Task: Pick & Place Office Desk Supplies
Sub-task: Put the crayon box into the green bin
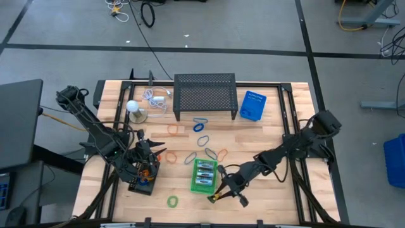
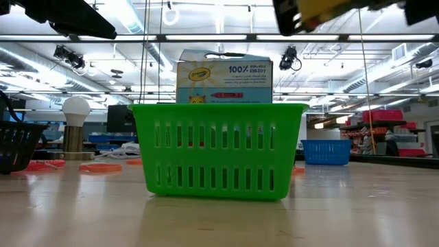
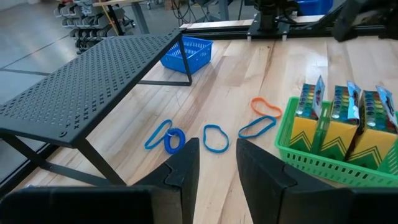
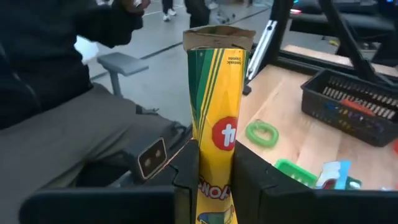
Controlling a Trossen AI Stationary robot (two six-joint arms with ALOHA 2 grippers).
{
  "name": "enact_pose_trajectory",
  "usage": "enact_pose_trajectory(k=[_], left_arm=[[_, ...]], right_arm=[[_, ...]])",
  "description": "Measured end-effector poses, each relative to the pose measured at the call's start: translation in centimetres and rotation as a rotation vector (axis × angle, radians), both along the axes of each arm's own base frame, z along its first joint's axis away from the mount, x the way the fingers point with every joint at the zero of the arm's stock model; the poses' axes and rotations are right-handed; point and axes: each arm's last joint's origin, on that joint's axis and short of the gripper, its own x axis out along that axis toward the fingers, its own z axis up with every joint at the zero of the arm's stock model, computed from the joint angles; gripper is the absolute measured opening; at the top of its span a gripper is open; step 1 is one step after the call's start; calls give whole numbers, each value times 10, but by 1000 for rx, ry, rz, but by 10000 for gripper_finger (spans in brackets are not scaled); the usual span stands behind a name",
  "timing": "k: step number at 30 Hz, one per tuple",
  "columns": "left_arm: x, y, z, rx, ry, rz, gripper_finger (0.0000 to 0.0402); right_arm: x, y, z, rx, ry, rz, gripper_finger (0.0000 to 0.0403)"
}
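Note:
A green basket [image 1: 204, 176] stands near the table's middle front with several yellow crayon boxes [image 3: 339, 118] upright in it. My right gripper [image 1: 223, 190] hovers just off the basket's near right corner, shut on one more yellow crayon box [image 4: 216, 118]. Orange and blue loops [image 3: 216, 138] lie flat on the wood between the basket and the black mesh shelf [image 1: 204, 95]. A green loop [image 1: 173, 201] lies toward the front edge. My left gripper [image 3: 217, 165] stands open over the black basket [image 1: 140, 178], with nothing between its fingers. My right gripper pinches the crayon box between its two fingers, around the box's lower part. The box stands upright across the fingertips, its torn flap end [image 4: 217, 37] on top. It is lifted clear of the table.
A blue basket [image 1: 252, 106] stands at the far right of the shelf. A white ball on a stand [image 1: 132, 107] and a white coiled cable [image 1: 156, 98] are at the far left. A person in dark clothes [image 4: 56, 93] sits beyond the near edge.

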Motion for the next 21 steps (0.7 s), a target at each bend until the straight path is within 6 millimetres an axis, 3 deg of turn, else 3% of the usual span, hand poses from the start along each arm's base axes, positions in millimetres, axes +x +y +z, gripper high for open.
enact_pose_trajectory(k=[10, 21], left_arm=[[0, 0, 0, 5, 4, -1, 115], [0, 0, 0, 4, 10, -6, 115]], right_arm=[[25, -21, -25, 7, -68, 45, 63], [36, -33, -48, -7, -81, 100, 62]])
